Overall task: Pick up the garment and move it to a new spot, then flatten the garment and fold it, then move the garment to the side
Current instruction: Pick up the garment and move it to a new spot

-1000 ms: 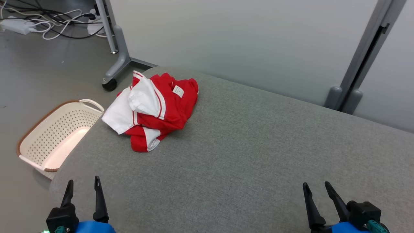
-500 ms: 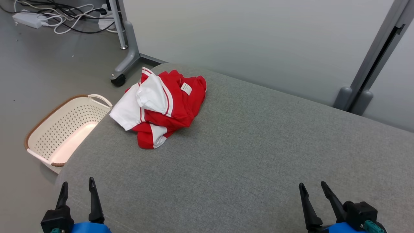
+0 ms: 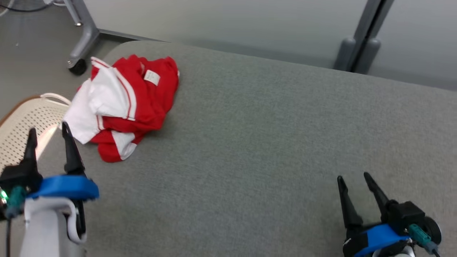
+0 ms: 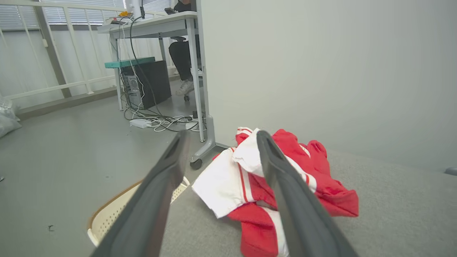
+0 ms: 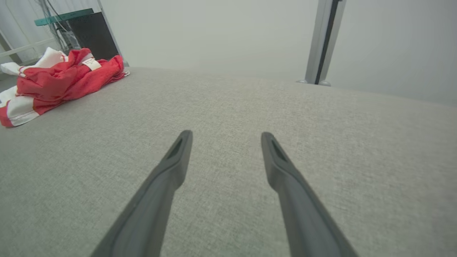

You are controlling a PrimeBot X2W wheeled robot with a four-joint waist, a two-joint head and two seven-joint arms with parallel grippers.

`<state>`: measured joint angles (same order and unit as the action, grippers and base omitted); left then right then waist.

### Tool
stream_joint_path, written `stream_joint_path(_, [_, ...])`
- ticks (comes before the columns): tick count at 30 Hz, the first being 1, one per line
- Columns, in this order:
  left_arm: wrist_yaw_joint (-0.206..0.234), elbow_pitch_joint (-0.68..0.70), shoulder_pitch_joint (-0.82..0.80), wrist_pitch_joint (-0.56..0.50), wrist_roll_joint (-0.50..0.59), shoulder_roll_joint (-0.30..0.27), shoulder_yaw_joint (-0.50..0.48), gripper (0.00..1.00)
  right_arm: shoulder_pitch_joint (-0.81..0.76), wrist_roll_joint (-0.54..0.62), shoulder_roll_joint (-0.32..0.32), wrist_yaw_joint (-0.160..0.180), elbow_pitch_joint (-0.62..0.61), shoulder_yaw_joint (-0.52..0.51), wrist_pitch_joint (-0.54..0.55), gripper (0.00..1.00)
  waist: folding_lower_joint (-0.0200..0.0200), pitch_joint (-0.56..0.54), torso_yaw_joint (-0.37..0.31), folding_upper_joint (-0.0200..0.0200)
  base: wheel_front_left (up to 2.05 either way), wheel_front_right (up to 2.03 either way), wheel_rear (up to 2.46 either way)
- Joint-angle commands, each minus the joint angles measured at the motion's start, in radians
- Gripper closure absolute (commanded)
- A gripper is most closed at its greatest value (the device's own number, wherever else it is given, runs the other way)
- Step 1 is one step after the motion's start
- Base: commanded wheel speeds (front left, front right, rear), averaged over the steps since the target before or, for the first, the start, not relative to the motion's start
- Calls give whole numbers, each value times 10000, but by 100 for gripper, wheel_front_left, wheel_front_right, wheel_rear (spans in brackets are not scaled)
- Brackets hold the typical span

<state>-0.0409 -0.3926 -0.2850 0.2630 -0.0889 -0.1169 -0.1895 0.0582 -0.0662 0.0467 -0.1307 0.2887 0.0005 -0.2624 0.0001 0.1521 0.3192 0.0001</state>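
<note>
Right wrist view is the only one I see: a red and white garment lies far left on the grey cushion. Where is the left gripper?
Observer: The left gripper is open and points at the garment from the near side, not touching it.
Operator: Is anything on the floor at that side?
Observer: Yes, a cream perforated basket stands just past the cushion's left edge.
Operator: Does the garment reach that edge?
Observer: Its white part lies at the edge, close to the basket's handle.
</note>
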Motion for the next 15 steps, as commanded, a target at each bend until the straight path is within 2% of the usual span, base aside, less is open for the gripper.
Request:
stream_joint_path(1, [-23, -45, -376, 28, -25, -67, -84, 0, 160, 141, 66, -1, -110, -63, -39, 0, -1, 135, -70, -1, 0, 0, 0])
stream_joint_path(10, [-62, -1066, -3380, 26, -54, -1181, -580, 0, 946, 1187, 59, -1, -1321, -614, -39, 0, -1, 1979, -1410, -1, 0, 0, 0])
stream_joint_path(15, [-144, -2761, -4529, 28, -92, -1672, -668, 0, 1126, 1422, 61, -1, -1809, -719, -39, 0, -1, 2585, -1829, -1, 0, 0, 0])
